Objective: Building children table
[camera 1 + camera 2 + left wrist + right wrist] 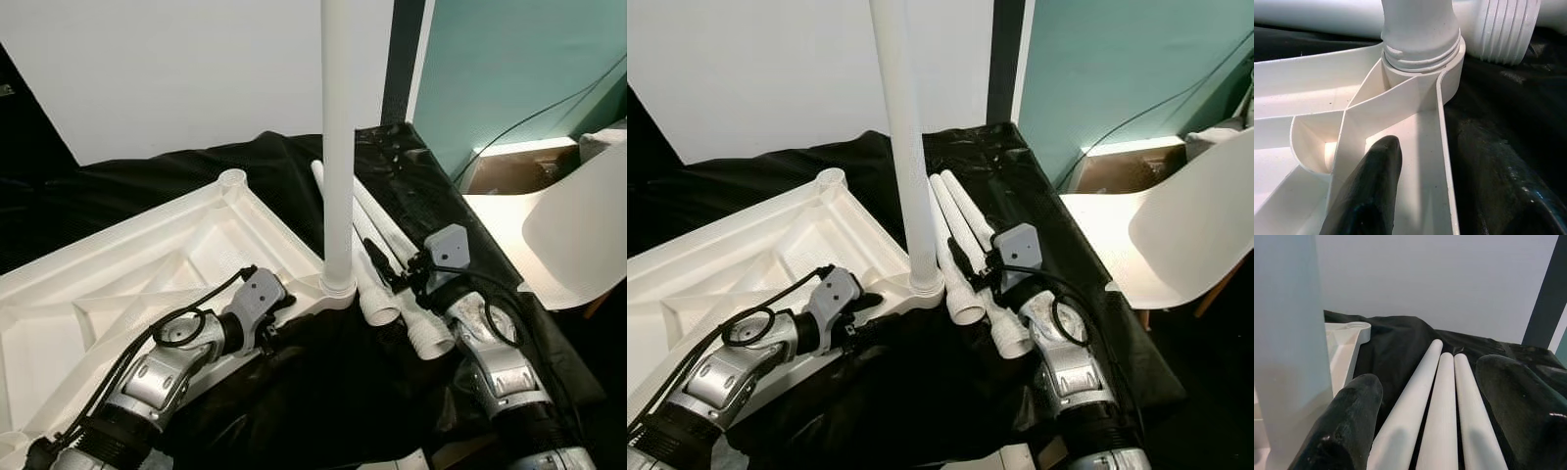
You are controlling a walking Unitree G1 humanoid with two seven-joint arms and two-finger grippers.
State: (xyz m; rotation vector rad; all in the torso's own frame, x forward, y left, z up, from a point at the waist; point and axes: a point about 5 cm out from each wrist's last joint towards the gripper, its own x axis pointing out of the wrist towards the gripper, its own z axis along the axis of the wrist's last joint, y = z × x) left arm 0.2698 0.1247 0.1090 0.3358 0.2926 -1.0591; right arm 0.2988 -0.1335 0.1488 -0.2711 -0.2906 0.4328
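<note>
Fitting legs is the step in hand: one white leg (337,147) stands upright in the near corner socket (337,287) of the upturned white tabletop (127,264), which lies on black sheeting (323,392). The left gripper (263,328) rests on the tabletop's rim beside that socket, one finger (1369,191) inside the ribbing, jaws apart. The right gripper (1435,416) hangs open over three loose legs (1442,406) lying side by side just beside the socket. Next, I'd judge, comes moving the right gripper to the base of the upright leg. No writing or brand is readable anywhere.

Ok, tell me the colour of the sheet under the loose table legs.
Black; the glossy plastic sheet shows best in the right eye view.
</note>
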